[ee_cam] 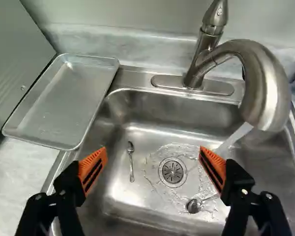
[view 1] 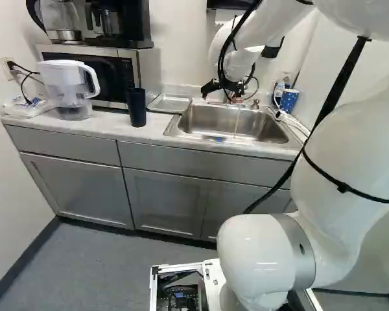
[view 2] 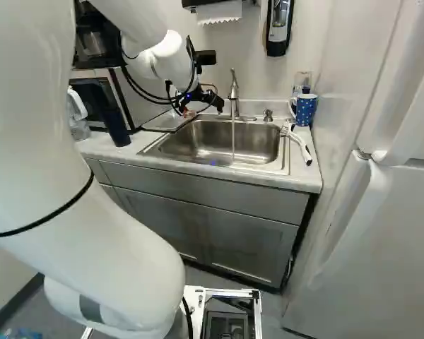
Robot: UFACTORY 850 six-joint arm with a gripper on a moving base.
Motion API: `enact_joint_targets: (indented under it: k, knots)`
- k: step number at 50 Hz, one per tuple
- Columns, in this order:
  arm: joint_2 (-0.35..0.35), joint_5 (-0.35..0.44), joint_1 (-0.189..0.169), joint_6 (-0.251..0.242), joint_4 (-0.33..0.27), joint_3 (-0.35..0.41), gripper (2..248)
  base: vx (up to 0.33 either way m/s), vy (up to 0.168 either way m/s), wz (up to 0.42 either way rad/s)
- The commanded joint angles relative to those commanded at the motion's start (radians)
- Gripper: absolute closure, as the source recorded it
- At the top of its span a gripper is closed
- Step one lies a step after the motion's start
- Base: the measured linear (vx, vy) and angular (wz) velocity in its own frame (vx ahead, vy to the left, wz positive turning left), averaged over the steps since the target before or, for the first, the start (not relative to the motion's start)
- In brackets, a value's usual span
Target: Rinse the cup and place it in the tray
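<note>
Okay, nearest: one white arm (view 1: 350, 149), joint at the foot of both base views, one open electronics frame (view 1: 204, 271) beside it. Beyond that, one grey cabinet run (view 1: 163, 162): two drawer fronts, three doors visible.

One sink (view 2: 219, 161) in the counter (view 2: 300, 174). The gripper (view 2: 203, 111) hangs above it, two fingers spread wide, orange pads apart. Wrist view: between and ahead of them, one round drain (ee_cam: 172, 172) and two spoons in the basin, one upper spoon (ee_cam: 131, 161) lying apart from the drain, one lower spoon (ee_cam: 194, 205) near it.

Water (view 2: 233, 138) runs from one faucet (view 2: 234, 95) into the sink. Small mark on its handle, can't make it out. One pump (view 2: 268, 115) beside it, one white-handled brush (view 2: 302, 146) on the counter by the sink rim.

One metal tray (ee_cam: 64, 103) lies flat beside the sink, on the microwave side. Two cup candidates, both upright on the counter: one dark blue tumbler (view 1: 137, 107) near the tray, one dotted blue mug (view 2: 305, 109) in the corner past the sink. Which one the task means, can't tell. One bottle (view 2: 302, 81) behind the mug.

Left base view, left: one pitcher (view 1: 68, 87), one microwave (view 1: 139, 65) with one coffee maker (view 1: 139, 26) on top. On the back wall, one soap dispenser (view 2: 278, 27) with small print, one paper towel sheet (view 2: 219, 11).
</note>
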Motion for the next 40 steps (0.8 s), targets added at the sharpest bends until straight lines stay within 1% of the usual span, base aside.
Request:
enact_joint_targets:
  k: [40]
  knots:
    - [0.075, 0.0, -0.062, 0.0, 0.0, 0.072, 3, 0.0, 0.0, 0.0]
